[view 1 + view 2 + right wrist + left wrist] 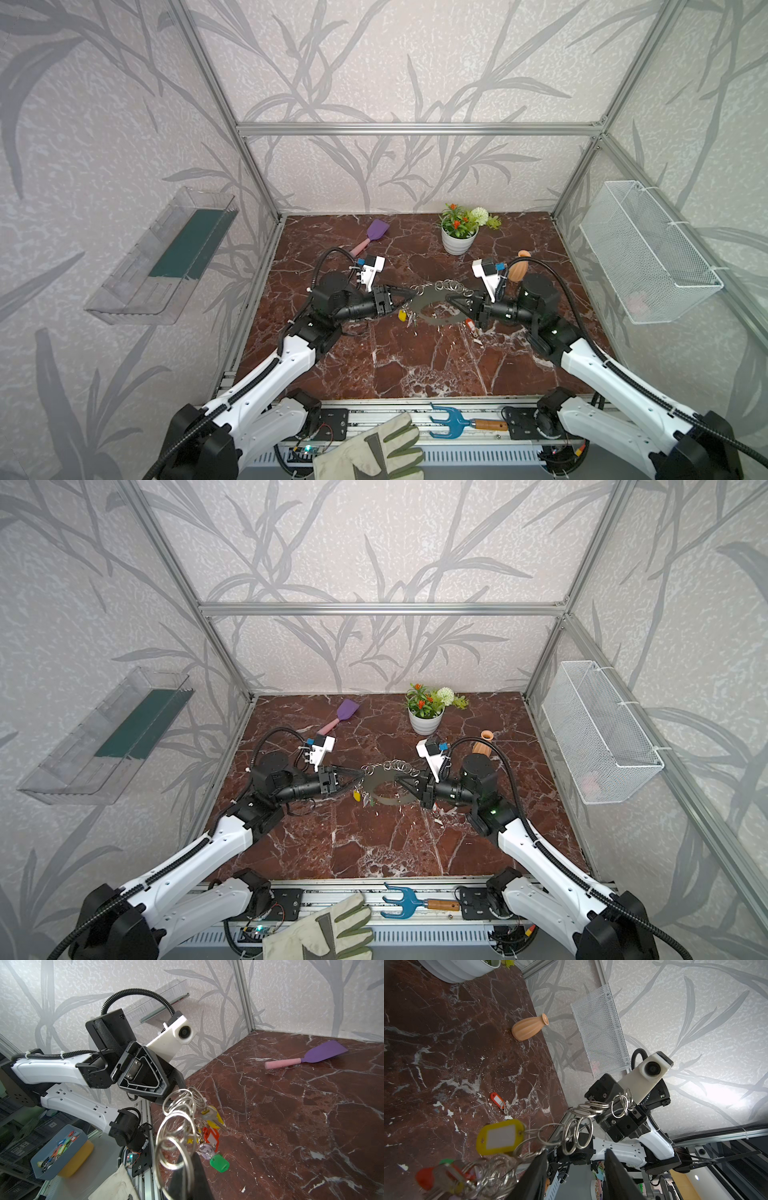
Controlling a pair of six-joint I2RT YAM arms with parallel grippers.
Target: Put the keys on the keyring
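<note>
The grey C-shaped keyring [439,321] [390,802] hangs above the marble table between both grippers, silver rings along its edge. My right gripper [451,298] [187,1158] is shut on one end of the band. My left gripper [409,294] [575,1151] is at the other end, jaws apart, with rings lying against one finger [538,1169] and nothing in the gap. Yellow [402,315] [500,1136], red [211,1135] and green [219,1163] keys dangle from the rings near the left gripper. A loose red key [470,326] [497,1099] lies on the table below the right gripper.
At the back stand a white plant pot [457,241] and an orange vase [517,268], and a purple spatula [374,232] lies there. A wire basket [648,257] hangs on the right wall, a clear shelf [166,253] on the left. A glove [374,453] and blue hand rake [453,422] lie on the front rail.
</note>
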